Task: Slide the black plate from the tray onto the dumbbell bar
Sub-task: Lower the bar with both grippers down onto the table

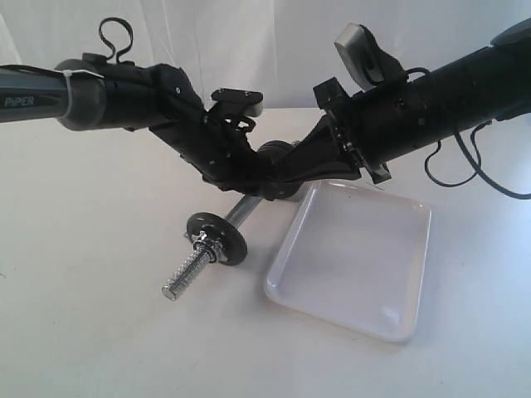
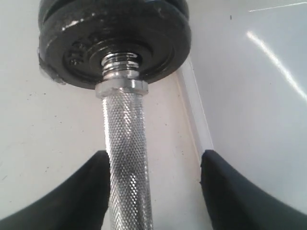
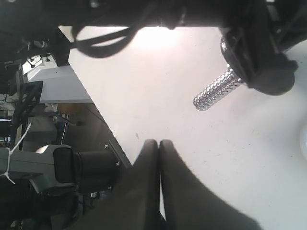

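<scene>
The black plate [image 2: 115, 43] sits on the far end of the dumbbell bar [image 2: 127, 158], against a metal collar. My left gripper [image 2: 154, 158] is open astride the knurled shaft: one finger [image 2: 91, 191] touches it, the other stands well apart. In the exterior view the bar [image 1: 241, 214] lies on the table with a thin black disc [image 1: 217, 238] and a bare threaded end [image 1: 184, 275] toward the front; both arms hide its far end. The white tray [image 1: 357, 249] beside it holds nothing. My right gripper [image 3: 159, 142] is shut on nothing, above the table near the bar's other tip [image 3: 216, 91].
The tray's rim [image 2: 194, 105] runs close beside the bar and plate. Both arms cross low over the table behind the tray, the left arm [image 1: 124, 95] from the left, the right arm [image 1: 440, 104] from the right. The table edge [image 3: 103, 129] shows in the right wrist view.
</scene>
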Motion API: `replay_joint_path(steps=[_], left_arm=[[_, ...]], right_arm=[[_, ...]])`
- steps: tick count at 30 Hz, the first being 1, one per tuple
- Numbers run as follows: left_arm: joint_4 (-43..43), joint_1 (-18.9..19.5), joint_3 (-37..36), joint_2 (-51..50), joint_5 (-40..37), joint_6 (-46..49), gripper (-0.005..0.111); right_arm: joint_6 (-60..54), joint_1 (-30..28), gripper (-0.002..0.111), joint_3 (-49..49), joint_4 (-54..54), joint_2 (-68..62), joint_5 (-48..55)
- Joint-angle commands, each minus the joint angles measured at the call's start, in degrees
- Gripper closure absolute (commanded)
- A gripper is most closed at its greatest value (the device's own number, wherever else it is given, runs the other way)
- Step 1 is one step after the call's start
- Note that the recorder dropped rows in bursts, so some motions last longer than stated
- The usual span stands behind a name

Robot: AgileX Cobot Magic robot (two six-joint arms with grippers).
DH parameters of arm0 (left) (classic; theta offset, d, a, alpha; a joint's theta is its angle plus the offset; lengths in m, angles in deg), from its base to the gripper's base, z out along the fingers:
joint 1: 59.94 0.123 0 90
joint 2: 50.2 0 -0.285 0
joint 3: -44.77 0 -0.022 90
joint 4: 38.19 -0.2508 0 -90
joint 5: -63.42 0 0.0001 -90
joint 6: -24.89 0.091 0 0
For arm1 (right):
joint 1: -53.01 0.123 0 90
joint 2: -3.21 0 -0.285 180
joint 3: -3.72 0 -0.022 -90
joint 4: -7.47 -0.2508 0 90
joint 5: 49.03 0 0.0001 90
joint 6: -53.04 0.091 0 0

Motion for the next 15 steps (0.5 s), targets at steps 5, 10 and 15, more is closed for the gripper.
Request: replay_joint_path(steps=[5,10,15], left_arm=[[-8.8,3.0,0.3,6.69,-9.52,-5.62,0.052],[-11.06,5.0,0.29,5.32,-9.35,-5.7,0.053],[-10.92,5.27,0.29,0.97,-6.43,-5.86,0.053]], right_arm=[[-0.38,-0.24,0.108,-0.32,-0.79,2.07,0.24],[-0.84,-0.24,0.108,-0.32,-0.03,3.18,0.24],[-0.84,-0.24,0.108,-0.32,-0.03,3.15,0.24]])
